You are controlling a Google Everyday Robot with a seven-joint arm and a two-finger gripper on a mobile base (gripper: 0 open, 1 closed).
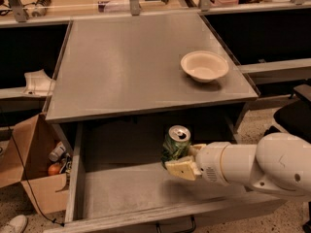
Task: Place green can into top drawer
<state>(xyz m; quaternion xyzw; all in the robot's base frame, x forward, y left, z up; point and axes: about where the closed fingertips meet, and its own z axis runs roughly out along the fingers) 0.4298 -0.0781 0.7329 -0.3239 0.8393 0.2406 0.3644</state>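
Observation:
The green can (176, 143) is upright with its silver top up, held over the inside of the open top drawer (127, 190). My gripper (182, 160) reaches in from the right on a white arm and is shut on the can, with one cream finger (181, 168) in front of its lower part. The can's base is hidden behind that finger, so I cannot tell whether it touches the drawer floor. The drawer is pulled out below the grey tabletop (136, 62), and its dark handle (175, 226) shows at the bottom edge.
A cream bowl (204, 66) sits on the tabletop's right side. A cardboard box (34, 166) with small items stands on the floor at the left. A dark chair (294, 115) is at the right. Shelving and clutter line the back.

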